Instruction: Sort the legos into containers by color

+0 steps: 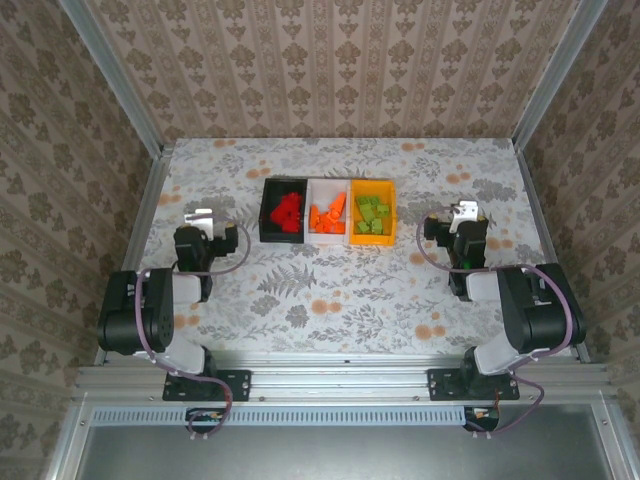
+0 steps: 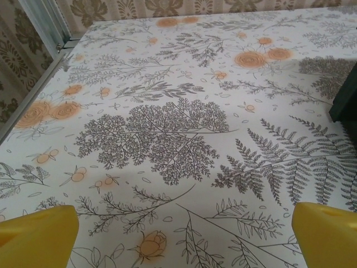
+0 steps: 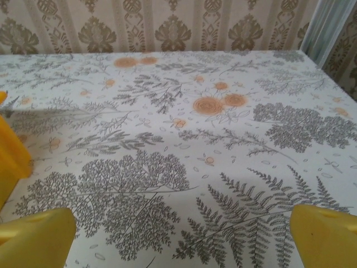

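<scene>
Three joined bins stand at the table's middle back. The black bin [image 1: 266,212] holds the red legos [image 1: 287,211]. In the white bin [image 1: 313,190] lie the orange legos [image 1: 327,214], and the orange-yellow bin [image 1: 389,226] holds the light green legos [image 1: 372,216]. My left gripper [image 1: 203,216] rests left of the bins, its yellow fingertips [image 2: 39,234] wide apart over bare cloth, so it is open. My right gripper [image 1: 466,212] sits right of the bins, also open and empty, with a yellow fingertip [image 3: 326,234] at each lower corner. The orange-yellow bin's corner [image 3: 11,159] shows at the left edge of the right wrist view.
A floral patterned cloth [image 1: 330,290] covers the table. Metal frame rails [image 1: 140,215] and wallpapered walls [image 1: 330,60] close in the left, right and back sides. A dark corner of the black bin [image 2: 346,95] shows at the right edge of the left wrist view.
</scene>
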